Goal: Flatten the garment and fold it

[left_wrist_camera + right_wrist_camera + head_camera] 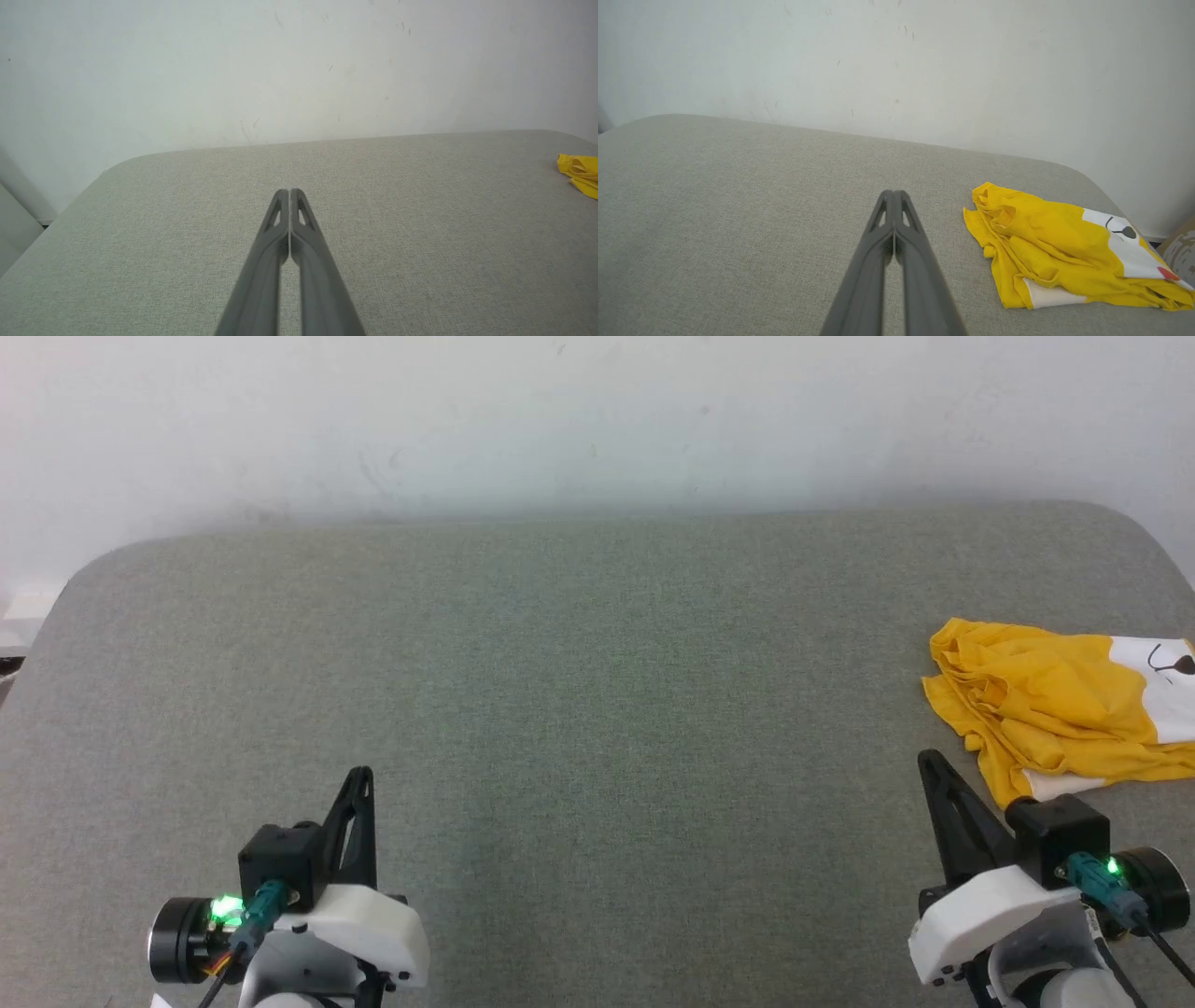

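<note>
We reckon the garment [1055, 242] is light, limp cotton w/ no stiffness, so it'll drape & bunch when lifted; best to pinch a loose edge, prob. the crumpled side facing the right gripper [893, 193]. It's bright yellow w/ white patches & thin black lines, wrinkly, heaped at the far right of the grey padded surface [560, 663]. Both tools have fingers pressed together on nothing: right one near the heap, left gripper [361, 777] well apart.

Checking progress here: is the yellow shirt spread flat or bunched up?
Bunched up: the garment lies in a wrinkled heap, layers overlapping, on the grey surface, neither flattened nor neatly folded.
</note>
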